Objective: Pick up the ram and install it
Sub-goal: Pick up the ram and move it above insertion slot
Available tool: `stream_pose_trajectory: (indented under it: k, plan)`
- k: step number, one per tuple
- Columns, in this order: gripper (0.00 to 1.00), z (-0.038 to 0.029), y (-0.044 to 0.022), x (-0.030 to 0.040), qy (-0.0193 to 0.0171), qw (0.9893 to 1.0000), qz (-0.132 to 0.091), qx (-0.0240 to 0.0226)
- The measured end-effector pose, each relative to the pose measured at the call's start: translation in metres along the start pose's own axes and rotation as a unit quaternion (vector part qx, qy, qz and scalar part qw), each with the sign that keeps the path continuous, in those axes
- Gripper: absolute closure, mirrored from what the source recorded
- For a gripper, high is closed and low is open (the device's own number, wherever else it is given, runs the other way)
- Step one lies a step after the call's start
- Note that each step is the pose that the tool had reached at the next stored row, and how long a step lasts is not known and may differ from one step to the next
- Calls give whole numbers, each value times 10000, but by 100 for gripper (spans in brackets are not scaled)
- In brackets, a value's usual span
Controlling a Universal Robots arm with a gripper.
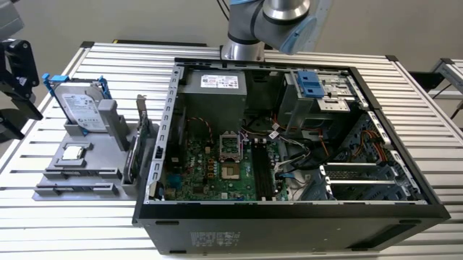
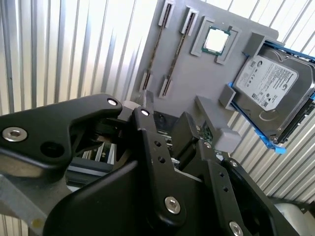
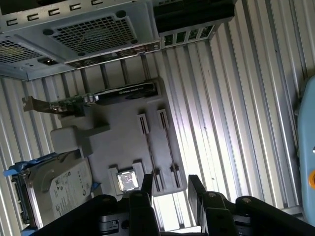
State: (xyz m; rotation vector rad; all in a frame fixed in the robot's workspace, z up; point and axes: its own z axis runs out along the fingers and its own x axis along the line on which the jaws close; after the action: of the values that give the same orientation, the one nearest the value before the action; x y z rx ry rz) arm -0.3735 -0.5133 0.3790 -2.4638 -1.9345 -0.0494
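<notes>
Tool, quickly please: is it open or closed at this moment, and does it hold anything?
Tool: open, with nothing held between its fingers in both wrist views.

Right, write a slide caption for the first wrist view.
Open gripper over the grey tray holding ram and hard drive.

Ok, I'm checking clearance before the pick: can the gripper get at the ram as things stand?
Probably yes: the open gripper hangs above the grey holder, and nothing lies over the ram in its slots.
</notes>
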Motion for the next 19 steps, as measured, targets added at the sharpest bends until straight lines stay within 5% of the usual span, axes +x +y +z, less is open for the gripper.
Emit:
stream_pose_trajectory:
  k: [19]
  plan:
    - [0, 131, -2, -4, -59, 9997, 6, 240]
